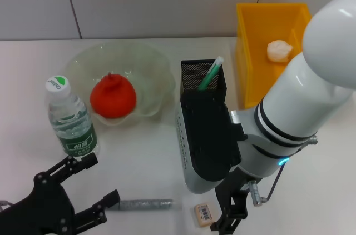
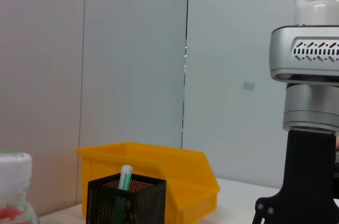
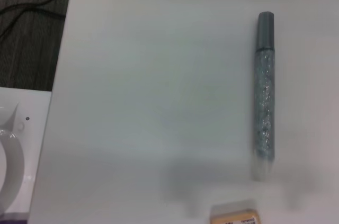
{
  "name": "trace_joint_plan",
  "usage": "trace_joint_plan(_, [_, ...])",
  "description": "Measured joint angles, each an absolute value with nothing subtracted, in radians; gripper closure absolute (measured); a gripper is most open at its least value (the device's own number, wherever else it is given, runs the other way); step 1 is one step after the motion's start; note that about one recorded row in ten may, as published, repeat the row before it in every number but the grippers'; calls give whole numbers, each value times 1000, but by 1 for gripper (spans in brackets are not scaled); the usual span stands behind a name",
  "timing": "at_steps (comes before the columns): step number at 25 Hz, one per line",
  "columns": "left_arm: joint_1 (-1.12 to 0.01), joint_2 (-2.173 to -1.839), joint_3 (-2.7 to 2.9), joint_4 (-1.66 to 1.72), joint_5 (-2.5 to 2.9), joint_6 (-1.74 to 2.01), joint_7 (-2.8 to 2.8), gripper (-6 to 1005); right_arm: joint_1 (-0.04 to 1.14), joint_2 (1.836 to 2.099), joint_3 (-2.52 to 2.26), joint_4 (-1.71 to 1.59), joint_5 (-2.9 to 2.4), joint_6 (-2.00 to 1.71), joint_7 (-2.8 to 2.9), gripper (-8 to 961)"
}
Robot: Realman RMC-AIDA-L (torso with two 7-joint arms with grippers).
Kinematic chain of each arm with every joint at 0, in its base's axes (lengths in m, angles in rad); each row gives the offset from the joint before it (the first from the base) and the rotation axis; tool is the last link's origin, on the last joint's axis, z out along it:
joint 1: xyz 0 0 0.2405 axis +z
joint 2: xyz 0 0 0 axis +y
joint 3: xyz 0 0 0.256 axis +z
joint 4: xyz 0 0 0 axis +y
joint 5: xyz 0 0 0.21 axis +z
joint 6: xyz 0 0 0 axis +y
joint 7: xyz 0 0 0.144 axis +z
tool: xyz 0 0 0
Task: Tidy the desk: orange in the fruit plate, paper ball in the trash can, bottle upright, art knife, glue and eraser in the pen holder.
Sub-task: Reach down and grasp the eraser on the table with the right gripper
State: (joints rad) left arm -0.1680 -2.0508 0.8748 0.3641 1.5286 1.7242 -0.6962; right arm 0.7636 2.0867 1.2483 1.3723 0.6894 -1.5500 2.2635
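Observation:
The orange [image 1: 113,97] lies in the fruit plate [image 1: 157,63]. To its left the bottle [image 1: 69,118] stands upright. The pen holder [image 1: 203,76] holds a slim green and white art knife [image 1: 211,74]. In the trash can [image 1: 249,51] rests the paper ball [image 1: 279,50]. A glittery grey glue tube [image 1: 146,205] lies flat near the front edge, with the eraser [image 1: 203,214] to its right. My right gripper [image 1: 227,219] hangs just right of the eraser. At the front left my left gripper [image 1: 92,185] is open and holds nothing. The right wrist view shows the glue [image 3: 265,91] and eraser [image 3: 234,214].
The left wrist view looks across the table at the trash can [image 2: 159,171], the pen holder [image 2: 127,200] and the right arm [image 2: 312,128]. The right wrist view shows the table's edge, with dark floor and cables [image 3: 32,1] beyond it.

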Motion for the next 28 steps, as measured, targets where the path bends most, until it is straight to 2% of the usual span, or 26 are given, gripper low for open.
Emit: trace_joint_plan(28, [-155,-2054,883,362,1569,1687,-707,187,765,2086,1192,1295,707,-1450,2243,113])
